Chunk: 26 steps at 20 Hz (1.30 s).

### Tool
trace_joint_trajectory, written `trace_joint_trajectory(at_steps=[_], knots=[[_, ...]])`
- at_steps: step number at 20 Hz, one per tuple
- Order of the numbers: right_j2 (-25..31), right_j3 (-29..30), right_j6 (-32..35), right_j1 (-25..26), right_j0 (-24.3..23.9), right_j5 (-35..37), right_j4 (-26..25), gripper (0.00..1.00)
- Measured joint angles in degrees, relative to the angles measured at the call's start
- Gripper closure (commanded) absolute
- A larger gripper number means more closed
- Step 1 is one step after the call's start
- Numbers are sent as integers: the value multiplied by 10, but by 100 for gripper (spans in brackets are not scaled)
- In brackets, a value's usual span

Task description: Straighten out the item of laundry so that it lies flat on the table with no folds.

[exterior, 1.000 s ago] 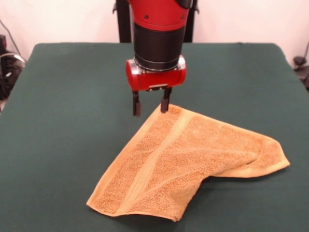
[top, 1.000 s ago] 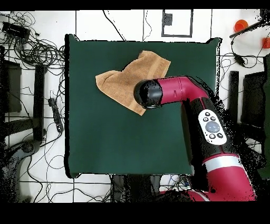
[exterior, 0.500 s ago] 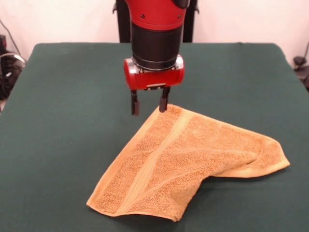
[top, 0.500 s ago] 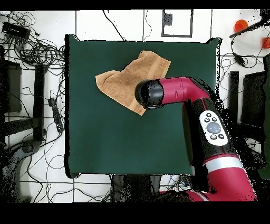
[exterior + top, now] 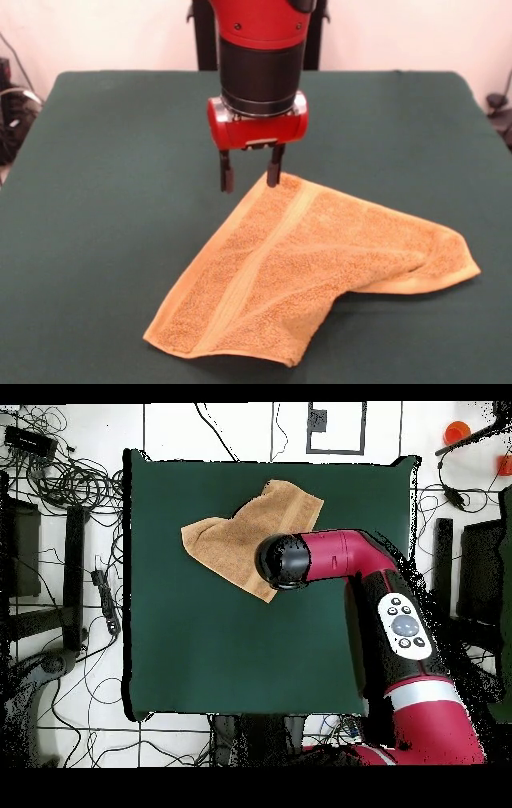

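A soft, light golden-orange terry-cloth towel lies folded on the dark green felt counter. The red arm's gripper hangs open over its twelve o'clock corner, likely the best hold.

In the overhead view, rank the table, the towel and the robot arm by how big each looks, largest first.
1. The table, by far the largest.
2. The robot arm, long from the bottom edge to its wrist; being taller, it sits nearer the camera, which may inflate it.
3. The towel, smallest, partly hidden under the arm's wrist.
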Motion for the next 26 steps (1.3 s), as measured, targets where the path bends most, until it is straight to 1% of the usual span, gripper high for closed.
trace_joint_trajectory(at_steps=[13, 26], knots=[[0, 0, 0, 0, 7, 0, 13, 0], [-2, 0, 0, 1, 13, 0, 14, 0]])
